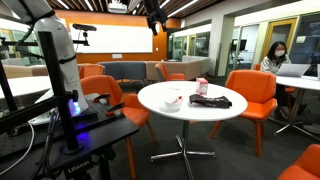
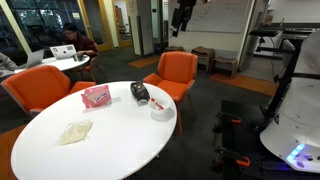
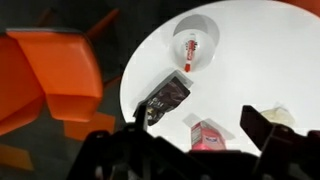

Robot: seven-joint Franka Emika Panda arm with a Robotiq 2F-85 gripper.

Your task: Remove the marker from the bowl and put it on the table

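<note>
The small white bowl [image 3: 195, 33] sits near the edge of the round white table [image 3: 260, 70]. A red-and-white marker [image 3: 192, 48] lies in it. The bowl also shows in both exterior views [image 1: 172, 102] [image 2: 161, 109], with the marker [image 2: 155, 102] inside. My gripper [image 3: 200, 130] is open and empty. It hangs high above the table in both exterior views [image 1: 153, 18] [image 2: 181, 18], well away from the bowl. In the wrist view its dark fingers frame the lower edge.
A flat black object [image 3: 165, 100] and a pink-and-white carton [image 3: 207, 133] lie on the table near the bowl. A crumpled pale item [image 2: 74, 132] lies further in. Orange chairs [image 1: 250, 92] [image 2: 175, 70] surround the table. A black equipment cart [image 1: 80, 135] stands beside it.
</note>
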